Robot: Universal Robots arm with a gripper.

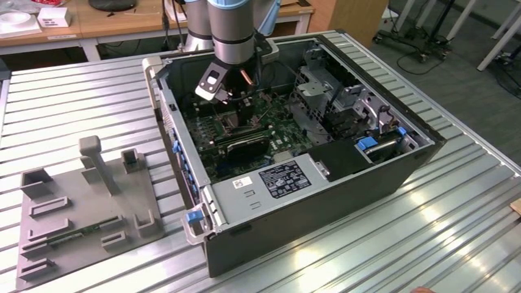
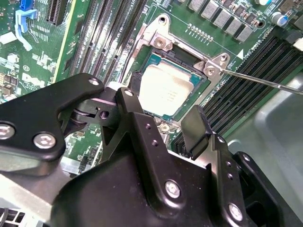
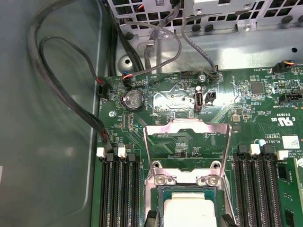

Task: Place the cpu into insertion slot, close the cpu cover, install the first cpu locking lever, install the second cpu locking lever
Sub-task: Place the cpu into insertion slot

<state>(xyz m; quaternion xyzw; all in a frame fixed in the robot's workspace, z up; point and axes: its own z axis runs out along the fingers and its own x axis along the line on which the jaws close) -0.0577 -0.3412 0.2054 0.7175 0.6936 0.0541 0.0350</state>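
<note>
The cpu [image 2: 165,87], a pale metallic square, lies flat in the insertion slot [image 2: 152,43] on the green board; in the first wrist view the cpu [image 3: 189,213] sits just below the hinge screws. The cpu cover [image 3: 187,135], a silvery frame with a cut-out centre, is swung back off the socket. A thin locking lever rod [image 2: 265,81] sticks out sideways from the socket corner. My gripper [image 2: 161,106] hovers just above the cpu, its black fingers [image 2: 196,123] apart with nothing between them. In the exterior view the gripper [image 1: 232,101] reaches down inside the computer case [image 1: 391,177].
Long black memory slots [image 2: 246,75] flank the socket on both sides. Black cables [image 3: 71,90] loop along the case wall beside the board. A metal drive cage [image 1: 326,97] stands at the exterior view's right. A grey fixture plate [image 1: 82,213] lies on the ribbed table.
</note>
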